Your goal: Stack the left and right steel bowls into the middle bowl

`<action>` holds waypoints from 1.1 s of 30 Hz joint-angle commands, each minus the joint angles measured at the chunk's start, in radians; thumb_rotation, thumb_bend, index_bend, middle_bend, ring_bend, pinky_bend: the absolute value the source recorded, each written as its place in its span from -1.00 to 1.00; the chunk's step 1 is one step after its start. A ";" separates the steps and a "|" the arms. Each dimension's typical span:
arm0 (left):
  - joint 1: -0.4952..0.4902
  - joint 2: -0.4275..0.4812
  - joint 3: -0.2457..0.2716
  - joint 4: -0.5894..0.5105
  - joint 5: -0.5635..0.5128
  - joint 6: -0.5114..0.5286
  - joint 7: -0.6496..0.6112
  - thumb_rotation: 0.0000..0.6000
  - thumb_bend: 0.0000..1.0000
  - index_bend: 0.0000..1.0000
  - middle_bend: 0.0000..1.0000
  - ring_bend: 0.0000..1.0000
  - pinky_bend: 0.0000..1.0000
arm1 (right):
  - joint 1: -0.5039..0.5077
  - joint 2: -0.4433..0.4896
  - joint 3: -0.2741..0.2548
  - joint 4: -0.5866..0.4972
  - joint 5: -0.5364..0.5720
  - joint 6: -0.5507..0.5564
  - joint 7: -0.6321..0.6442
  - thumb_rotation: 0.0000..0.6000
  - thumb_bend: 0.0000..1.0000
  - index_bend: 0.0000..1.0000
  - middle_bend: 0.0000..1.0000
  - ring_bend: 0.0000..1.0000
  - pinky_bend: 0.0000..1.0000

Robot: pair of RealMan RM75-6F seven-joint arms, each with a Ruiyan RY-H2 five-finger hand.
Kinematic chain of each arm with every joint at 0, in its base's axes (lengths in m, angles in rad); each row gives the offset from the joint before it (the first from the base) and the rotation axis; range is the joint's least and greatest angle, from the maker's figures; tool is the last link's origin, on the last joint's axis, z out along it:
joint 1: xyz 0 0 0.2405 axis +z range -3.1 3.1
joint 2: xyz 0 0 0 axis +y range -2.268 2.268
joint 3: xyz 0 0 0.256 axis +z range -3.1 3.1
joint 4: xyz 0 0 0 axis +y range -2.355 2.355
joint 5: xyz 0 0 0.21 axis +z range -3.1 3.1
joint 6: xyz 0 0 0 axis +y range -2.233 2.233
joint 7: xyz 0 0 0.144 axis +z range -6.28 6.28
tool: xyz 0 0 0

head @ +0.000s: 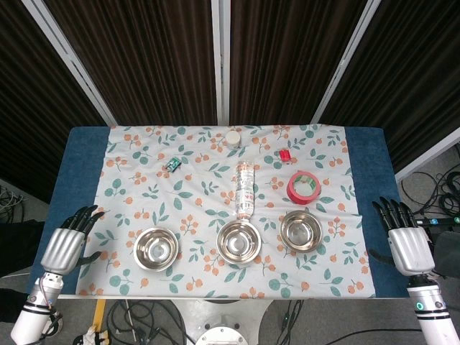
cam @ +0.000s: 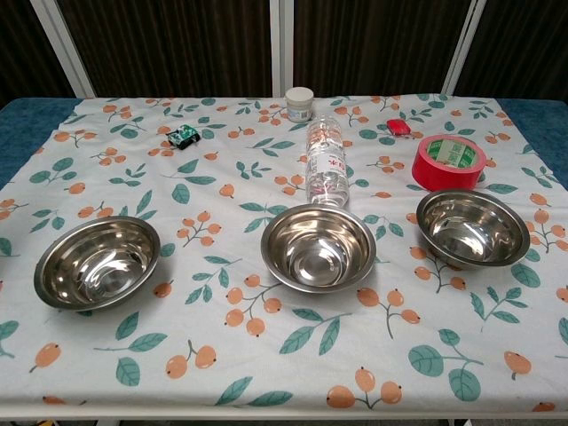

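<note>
Three steel bowls sit in a row along the near part of the surface, all right side up with nothing in them. The left bowl is toward the lower left of the frame, the middle bowl sits lower centre, and the right bowl is a bit higher up and to the right. All three are apart from each other, so none are stacked yet.

Two robot hands in the head view, one per side. The left robot hand is at the lower left edge over the blue border, fingers apart and holding nothing. The right robot hand is at the lower right, just off the surface edge, fingers spread too, also holding nothing. Both are well apart from the bowls, and neither shows in the chest view.

Further back, one clear plastic bottle lies on its side, its near end just beside the middle bowl's far rim. One roll of red tape sits just behind the right bowl. Past that there's one small red thing, one small green thing toward the upper left, and one little white jar at the far edge. All of it is on a leaf-and-berry tablecloth.
</note>
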 commanded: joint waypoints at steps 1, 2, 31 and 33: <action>0.000 0.000 0.000 0.000 0.000 0.000 0.000 1.00 -0.82 -0.61 -0.61 -0.76 -0.41 | 0.001 0.001 0.000 -0.002 -0.002 0.000 -0.003 1.00 -1.00 -1.00 -0.95 -1.00 -1.00; 0.000 0.000 0.001 0.001 0.000 0.000 0.000 1.00 -0.82 -0.61 -0.61 -0.76 -0.41 | 0.002 0.002 0.000 -0.003 -0.003 0.000 -0.004 1.00 -1.00 -1.00 -0.95 -1.00 -1.00; -0.010 0.001 0.014 -0.004 0.021 -0.006 0.001 1.00 -0.82 -0.61 -0.61 -0.76 -0.41 | 0.120 -0.007 -0.049 -0.136 -0.030 -0.229 -0.310 1.00 -0.80 -0.29 -0.27 0.86 1.00; -0.009 0.000 0.015 -0.002 0.023 -0.004 -0.001 1.00 -0.82 -0.61 -0.61 -0.76 -0.41 | 0.135 -0.022 -0.052 -0.131 -0.031 -0.253 -0.314 1.00 -0.80 -0.29 -0.27 0.86 1.00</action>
